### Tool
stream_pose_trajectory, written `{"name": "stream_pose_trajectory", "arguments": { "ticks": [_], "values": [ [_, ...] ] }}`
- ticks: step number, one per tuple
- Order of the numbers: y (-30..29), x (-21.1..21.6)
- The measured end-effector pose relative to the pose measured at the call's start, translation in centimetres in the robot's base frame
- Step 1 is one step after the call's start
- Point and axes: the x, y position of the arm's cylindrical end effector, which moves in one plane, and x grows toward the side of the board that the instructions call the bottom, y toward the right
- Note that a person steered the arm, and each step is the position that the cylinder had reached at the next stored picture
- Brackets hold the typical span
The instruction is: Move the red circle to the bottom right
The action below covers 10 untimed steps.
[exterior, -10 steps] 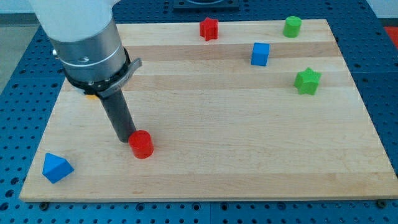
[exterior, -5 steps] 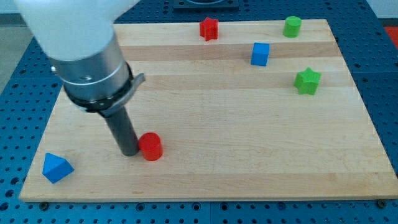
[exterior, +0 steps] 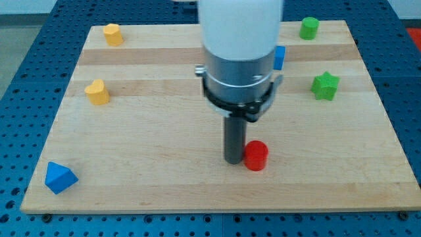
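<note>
Red circle [exterior: 256,156] sits bottom-centre of the table [exterior: 164,184], a bit right of middle, upright w/ flat round face up; round, so no long axis or heading to read. My tip [exterior: 234,160] touches its left side, rod vertical. End effector is a plain rod w/ nothing to spread or pinch. Blue triangle [exterior: 59,178] bottom left, green star [exterior: 324,85] right, yellow blocks [exterior: 97,93] left.

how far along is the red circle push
Partway. The red circle now sits right of centre near the board's bottom, having come from the lower left. My tip is touching its left side, pushing rightward. Left: the stretch to the bottom right corner.
</note>
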Motion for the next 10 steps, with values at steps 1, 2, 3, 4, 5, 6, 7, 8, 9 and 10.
{"name": "stream_pose_trajectory", "arguments": {
  "ticks": [1, 2, 3, 4, 5, 6, 7, 8, 9, 10],
  "values": [
    [3.2, 0.0],
    [6.4, 0.0],
    [9.3, 0.0],
    [12.3, 0.0],
    [14.1, -0.5],
    [15.5, -1.4],
    [16.8, -2.6],
    [16.3, -5.4],
    [13.2, -7.8],
    [7.9, -8.8]
  ]
}}
